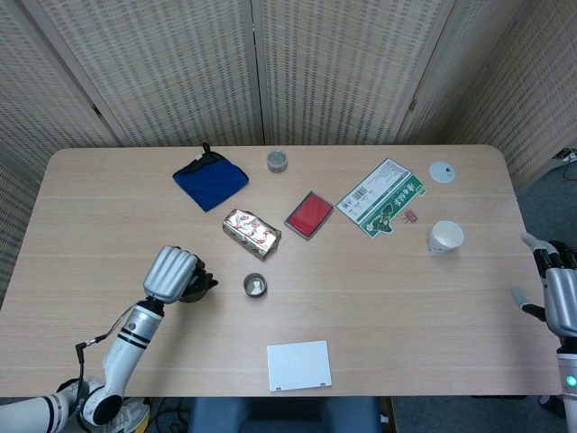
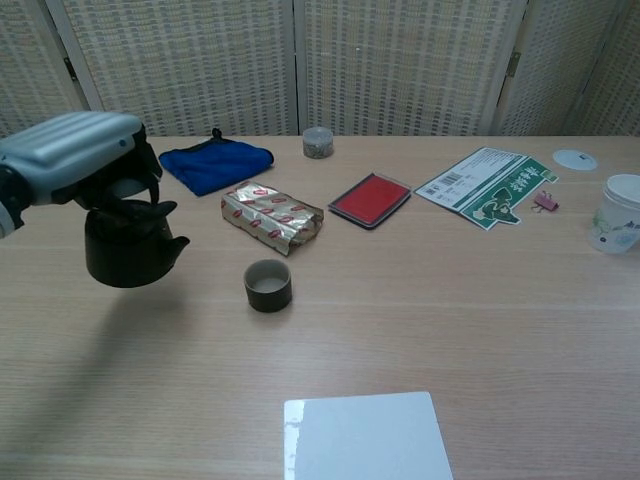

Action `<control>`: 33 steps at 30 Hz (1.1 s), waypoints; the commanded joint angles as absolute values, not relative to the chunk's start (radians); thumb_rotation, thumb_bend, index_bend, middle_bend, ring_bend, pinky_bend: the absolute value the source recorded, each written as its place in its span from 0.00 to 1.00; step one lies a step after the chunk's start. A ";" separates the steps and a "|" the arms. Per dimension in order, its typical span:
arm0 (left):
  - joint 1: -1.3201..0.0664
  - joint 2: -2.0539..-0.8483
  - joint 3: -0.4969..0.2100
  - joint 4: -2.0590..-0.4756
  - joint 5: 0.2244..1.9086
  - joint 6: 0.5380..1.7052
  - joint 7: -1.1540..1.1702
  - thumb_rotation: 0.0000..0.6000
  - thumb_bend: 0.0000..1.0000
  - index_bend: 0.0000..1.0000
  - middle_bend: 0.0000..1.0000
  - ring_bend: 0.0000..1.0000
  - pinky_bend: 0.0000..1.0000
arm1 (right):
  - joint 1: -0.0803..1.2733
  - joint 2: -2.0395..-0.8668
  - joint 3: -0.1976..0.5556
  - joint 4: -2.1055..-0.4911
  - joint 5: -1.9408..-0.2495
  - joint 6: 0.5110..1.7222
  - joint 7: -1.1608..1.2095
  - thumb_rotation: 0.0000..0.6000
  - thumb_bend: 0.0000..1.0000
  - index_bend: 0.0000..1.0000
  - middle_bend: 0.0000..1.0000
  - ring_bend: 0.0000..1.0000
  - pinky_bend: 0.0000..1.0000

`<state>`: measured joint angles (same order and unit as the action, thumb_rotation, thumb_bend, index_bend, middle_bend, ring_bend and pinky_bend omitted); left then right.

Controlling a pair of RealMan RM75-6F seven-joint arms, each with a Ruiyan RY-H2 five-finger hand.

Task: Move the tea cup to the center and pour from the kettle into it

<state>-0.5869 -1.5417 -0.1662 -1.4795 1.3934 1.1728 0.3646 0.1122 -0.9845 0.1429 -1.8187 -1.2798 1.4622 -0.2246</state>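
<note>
The small dark tea cup [image 1: 255, 285] [image 2: 268, 285] stands near the table's middle, empty as far as the chest view shows. My left hand [image 1: 171, 271] [image 2: 75, 155] grips the handle of the black kettle [image 2: 130, 243] [image 1: 196, 287], which hangs above the table just left of the cup, spout toward it. My right hand [image 1: 557, 293] shows only in the head view, at the table's right edge, fingers apart and holding nothing.
Behind the cup lie a foil packet [image 1: 251, 234], a red case [image 1: 309, 214], a blue cloth [image 1: 210, 177], a small tin [image 1: 277, 161] and a green leaflet [image 1: 382, 196]. A white paper cup [image 1: 444, 237] stands right; a white card [image 1: 298, 364] lies at the front.
</note>
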 commanded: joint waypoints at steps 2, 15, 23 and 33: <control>-0.607 -1.568 -0.176 -1.458 1.389 1.162 0.376 0.90 0.37 1.00 1.00 0.99 0.73 | 0.111 -0.984 0.143 -1.820 -1.279 1.462 -0.227 1.00 0.21 0.19 0.25 0.14 0.24; -0.675 -1.644 -0.176 -1.385 1.427 1.149 0.434 0.90 0.37 1.00 1.00 0.99 0.73 | 0.108 -0.983 0.146 -1.817 -1.269 1.462 -0.227 1.00 0.21 0.19 0.25 0.14 0.24; -0.707 -1.682 -0.167 -1.354 1.455 1.149 0.484 0.92 0.38 1.00 1.00 0.99 0.73 | 0.104 -0.983 0.147 -1.812 -1.266 1.464 -0.221 1.00 0.21 0.19 0.25 0.14 0.24; -0.739 -1.714 -0.160 -1.332 1.472 1.137 0.531 0.93 0.38 1.00 1.00 0.99 0.73 | 0.099 -0.980 0.146 -1.808 -1.264 1.465 -0.213 1.00 0.21 0.19 0.25 0.14 0.24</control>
